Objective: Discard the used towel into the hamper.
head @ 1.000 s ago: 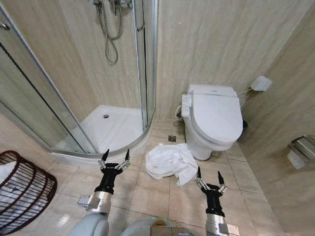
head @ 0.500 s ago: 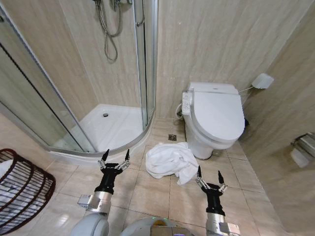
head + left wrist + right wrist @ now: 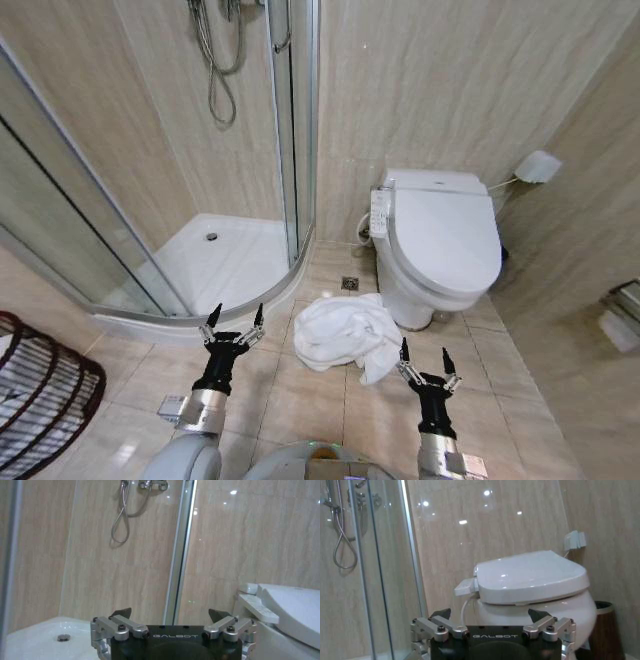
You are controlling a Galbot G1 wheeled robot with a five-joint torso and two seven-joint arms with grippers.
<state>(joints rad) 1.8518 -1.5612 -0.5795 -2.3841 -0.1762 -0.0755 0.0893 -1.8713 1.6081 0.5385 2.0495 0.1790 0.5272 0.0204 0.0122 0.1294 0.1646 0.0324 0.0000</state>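
Towel (image 3: 345,334), white, crumpled in a heap on the tiled floor (image 3: 300,400), just in front of and left of the toilet (image 3: 440,245) base, near the floor drain (image 3: 350,284).

Head view: hamper (image 3: 40,400) at far left edge, dark reddish-brown open ribs, tilted, partly cut off by frame; something white inside, can't tell what. Hamper well apart from towel. Shower enclosure (image 3: 200,200) w/ glass doors at left-center, white tray, hose on wall above. Left gripper (image 3: 232,318) raised over floor betw. shower curb and towel, fingers spread wide, holding nothing. Right gripper (image 3: 423,353) over floor just right of towel's trailing corner, fingers also wide apart, empty. Neither touches towel. Wall-mounted white box (image 3: 540,167) right of toilet.

Left wrist view: left gripper (image 3: 170,614) at lower frame, both fingers (image 3: 121,612) splayed wide, nothing betw. them. Beyond: beige tile wall, shower hose (image 3: 122,517), vertical door frame (image 3: 180,551), shower tray w/ drain (image 3: 63,637), toilet seat edge (image 3: 290,603).

Right wrist view: right gripper (image 3: 490,614), fingers (image 3: 538,613) wide, empty. Beyond: toilet (image 3: 530,581) w/ lid closed, side control panel; glass shower door (image 3: 380,566); dark round bin (image 3: 602,630) beside toilet by the wall.
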